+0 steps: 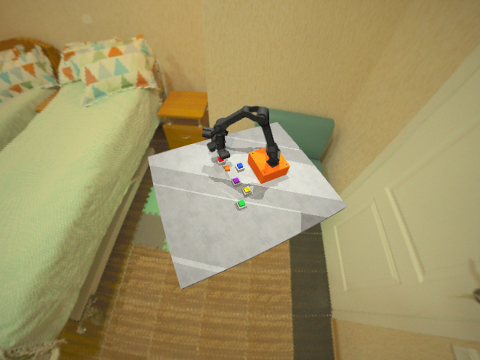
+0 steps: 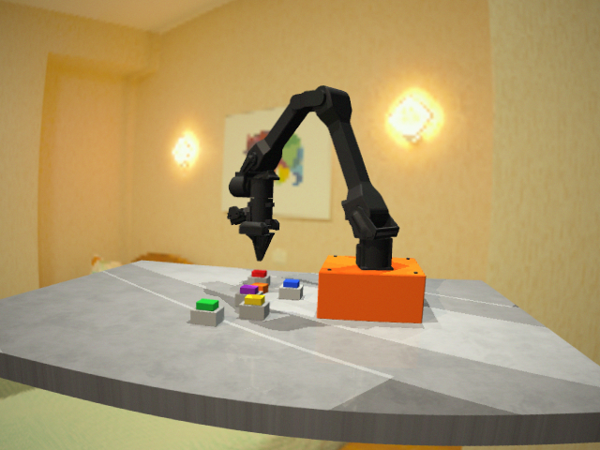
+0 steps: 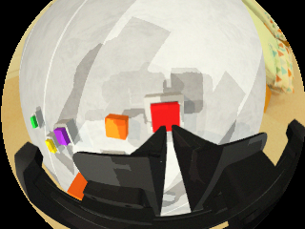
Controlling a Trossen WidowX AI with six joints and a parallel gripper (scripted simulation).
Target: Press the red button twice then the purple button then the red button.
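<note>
The red button (image 1: 219,159) (image 2: 259,273) (image 3: 166,114) sits on its grey base at the far end of the button row. My gripper (image 1: 223,154) (image 2: 261,256) (image 3: 168,130) is shut and empty, pointing down a short way above the red button, not touching it. The purple button (image 1: 235,180) (image 2: 248,289) (image 3: 60,134) is further along the row, toward the table's front. An orange block (image 1: 226,168) (image 2: 262,286) (image 3: 116,126) lies between the red and purple buttons.
A blue button (image 1: 240,165) (image 2: 291,282), a yellow button (image 1: 246,189) (image 2: 253,299) (image 3: 50,147) and a green button (image 1: 241,202) (image 2: 206,304) (image 3: 33,121) also stand on the grey table (image 1: 217,240). The arm's orange base (image 1: 267,166) (image 2: 370,295) stands to the right.
</note>
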